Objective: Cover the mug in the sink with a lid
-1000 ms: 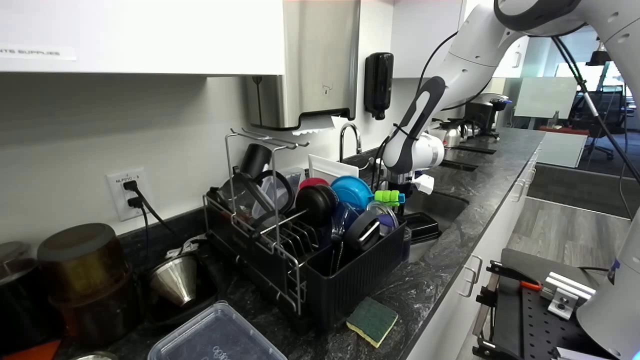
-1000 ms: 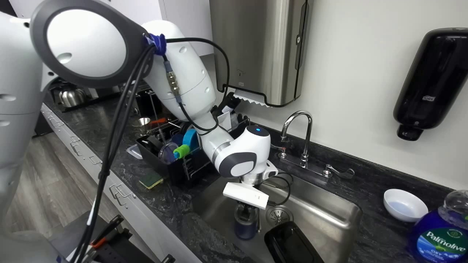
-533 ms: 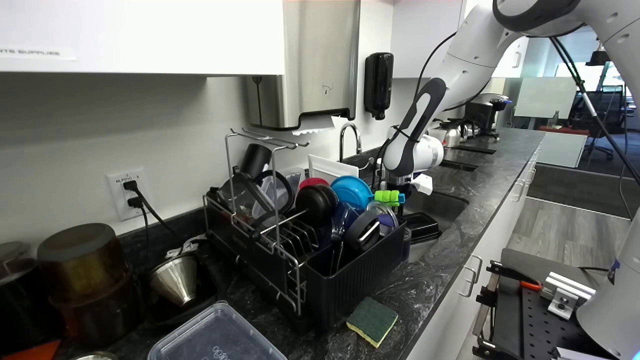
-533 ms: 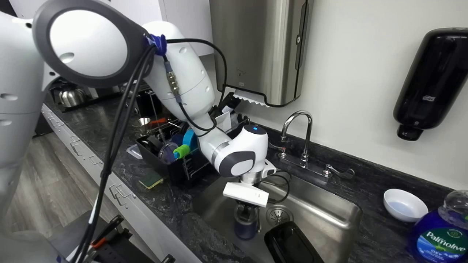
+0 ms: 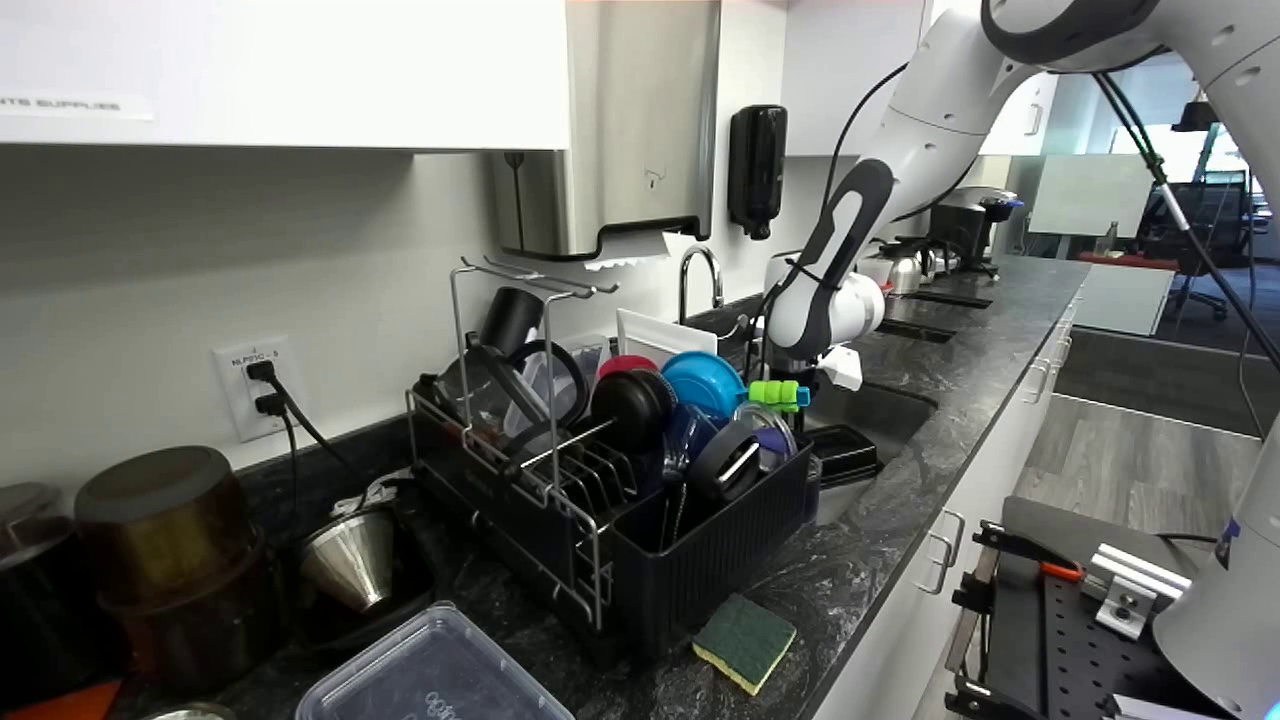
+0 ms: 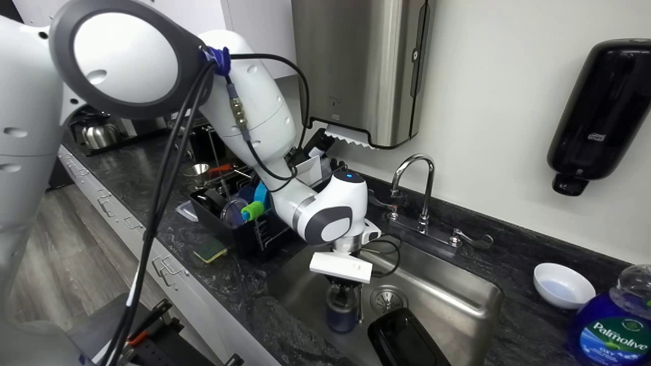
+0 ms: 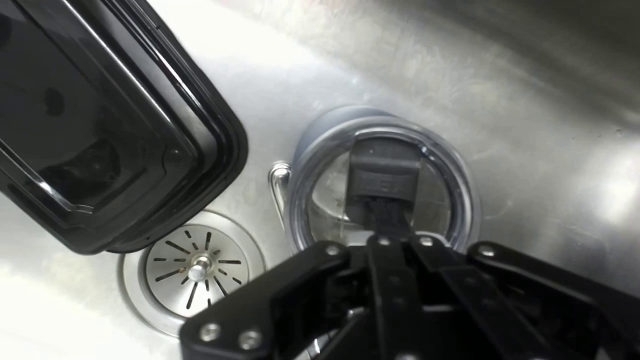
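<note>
A dark blue mug (image 6: pixel 341 321) stands in the sink (image 6: pixel 457 300). A clear round lid (image 7: pixel 435 200) with a black slider (image 7: pixel 384 170) lies over its top. In the wrist view the mug (image 7: pixel 320 131) shows past the lid's far left edge. My gripper (image 7: pixel 389 207) points down at the lid from above. Its fingers are together and their tips reach the slider's near part. I cannot tell whether they touch it or sit just above it. In an exterior view the gripper (image 6: pixel 344 292) is low over the lid, partly hidden by the white camera box (image 6: pixel 341 267).
A black container (image 6: pixel 407 338) lies in the sink close to the mug. A thin metal utensil (image 7: pixel 279 182) is beside the mug, near the drain (image 7: pixel 197 270). The faucet (image 6: pixel 427 190) stands behind. A full dish rack (image 5: pixel 700 560) borders the sink.
My hand and wrist have shifted and tilted slightly, a little left and up in an exterior view. The mug and the lid show no clear movement.
</note>
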